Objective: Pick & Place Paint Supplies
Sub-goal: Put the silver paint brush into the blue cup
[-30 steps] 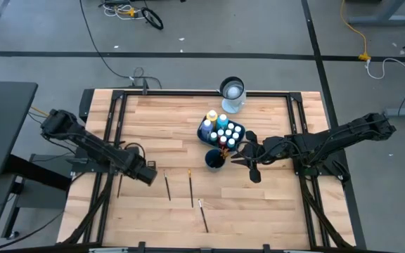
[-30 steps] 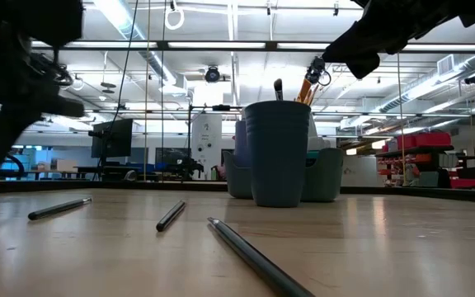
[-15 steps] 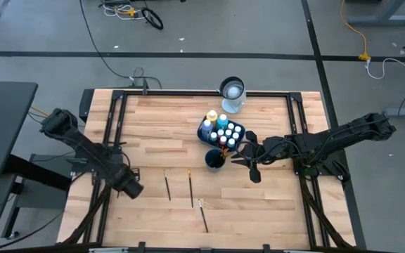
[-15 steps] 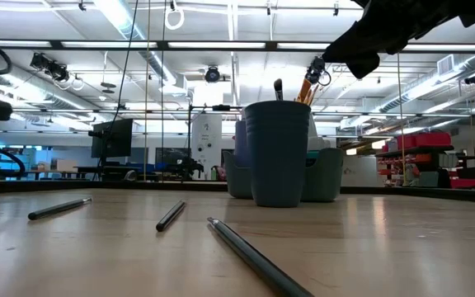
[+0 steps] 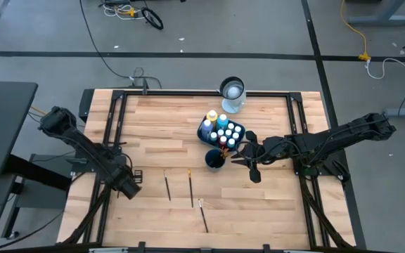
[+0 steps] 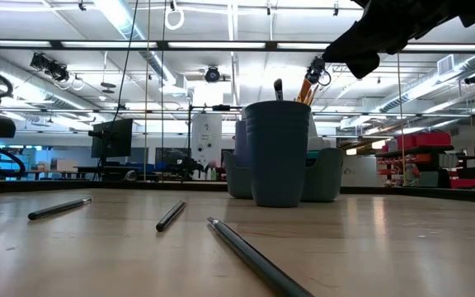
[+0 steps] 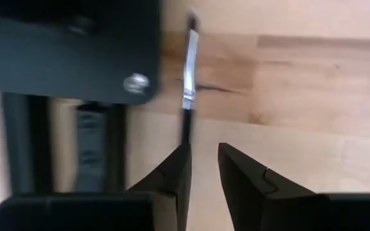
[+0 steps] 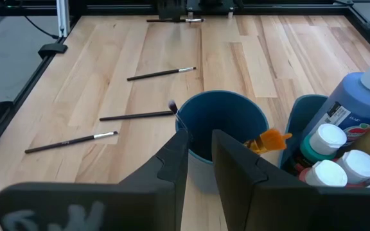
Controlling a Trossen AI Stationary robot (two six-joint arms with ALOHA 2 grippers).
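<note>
Left wrist view showed the left gripper (image 7: 203, 168) slightly open, empty, over a brush (image 7: 187, 96). Thin, light, stiff; probably best pinched mid-handle.

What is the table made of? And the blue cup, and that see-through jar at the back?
The table looks like wood: pale planks with grain lines and a slight sheen. The blue cup seems plastic: one even matte colour, thin smooth rim. The jar looks like clear glass, since it is see-through and glints, though clear plastic cannot be ruled out.
</note>
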